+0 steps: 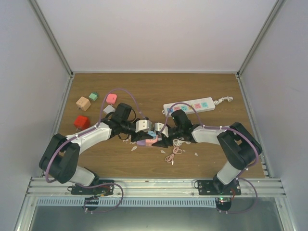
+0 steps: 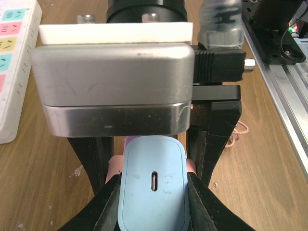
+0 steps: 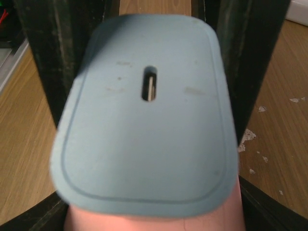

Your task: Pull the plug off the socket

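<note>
Two sets of fingers meet mid-tabletop (image 1: 202,161) on one small assembly. Left fingers (image 2: 108,207) are narrowed against the sides of the blue plug (image 2: 153,192). Right fingers (image 3: 279,209) appear clamped on the pink socket (image 3: 154,220) beneath it, contact mostly hidden. Plug looks seated on the socket; cannot tell whether the pair rests on the wood. Risks: the plug shell is smooth and rounded, so the left grip may slide off under load. An off-axis pull would bind the pins. A weak right hold lets both parts travel together unseparated. Wrists are crowded, so a sudden release could knock them together.
</note>
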